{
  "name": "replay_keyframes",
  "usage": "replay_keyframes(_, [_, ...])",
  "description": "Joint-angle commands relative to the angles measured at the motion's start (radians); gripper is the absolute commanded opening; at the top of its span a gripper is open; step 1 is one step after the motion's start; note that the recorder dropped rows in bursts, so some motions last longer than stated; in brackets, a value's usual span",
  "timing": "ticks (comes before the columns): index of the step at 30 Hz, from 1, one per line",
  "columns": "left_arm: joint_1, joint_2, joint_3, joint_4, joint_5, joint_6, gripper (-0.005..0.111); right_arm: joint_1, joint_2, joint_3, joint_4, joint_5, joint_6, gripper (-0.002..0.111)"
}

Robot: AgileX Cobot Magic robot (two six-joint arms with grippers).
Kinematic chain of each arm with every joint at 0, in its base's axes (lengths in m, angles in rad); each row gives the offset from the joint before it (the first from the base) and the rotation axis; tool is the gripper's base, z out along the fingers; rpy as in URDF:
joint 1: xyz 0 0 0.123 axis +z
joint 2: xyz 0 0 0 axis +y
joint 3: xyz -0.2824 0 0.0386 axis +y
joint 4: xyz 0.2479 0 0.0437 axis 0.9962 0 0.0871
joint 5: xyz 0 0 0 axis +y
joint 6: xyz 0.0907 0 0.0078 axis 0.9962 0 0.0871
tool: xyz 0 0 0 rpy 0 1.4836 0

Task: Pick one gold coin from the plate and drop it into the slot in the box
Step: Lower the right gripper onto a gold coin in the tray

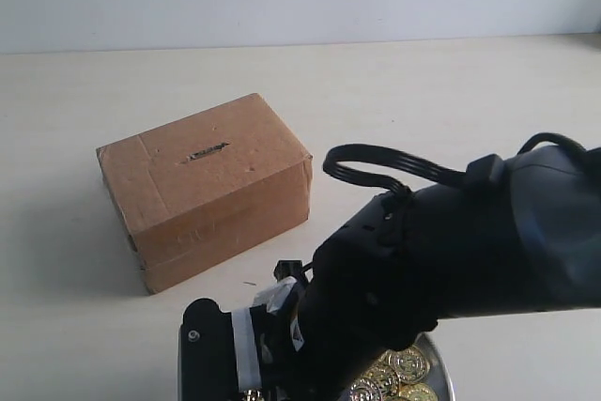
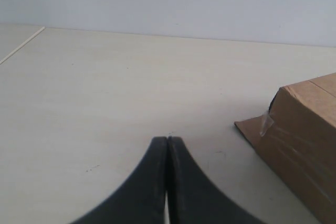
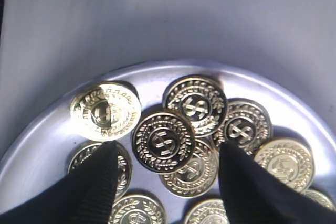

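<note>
The right fingers (image 3: 100,182) stand wide apart, holding nothing, over the plate (image 3: 42,150). One gold coin (image 3: 164,141) lies flat directly between them. The risk, as I judge it, is in the closing. That coin rests partly on a second coin (image 3: 191,169) nearer the fingers' roots, and a third coin (image 3: 195,103) meets it just beyond the tips. The squeeze could lift two, or none if the tips skid over the thin edge on slick metal (a flat coin gives little to bite on). A loose hold could then let it fall short of the box (image 1: 211,190), whose slot (image 1: 205,151) is well apart from these fingers. The coin is bright gold and round, embossed with a dollar sign inside a wreath. The left fingers (image 2: 152,182) are pressed together, empty, above the worktop (image 2: 105,77).
</note>
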Motion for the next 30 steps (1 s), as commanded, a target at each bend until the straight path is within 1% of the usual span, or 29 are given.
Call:
replay_keyframes(1, [0.004, -0.005, 0.0, -0.009, -0.006, 0.0, 0.0, 0.002, 0.011, -0.009, -0.004, -0.027, -0.009, 0.054])
replay_keyframes(30, [0.004, -0.005, 0.0, -0.009, -0.006, 0.0, 0.0, 0.002, 0.057, -0.009, -0.002, -0.067, -0.005, 0.053])
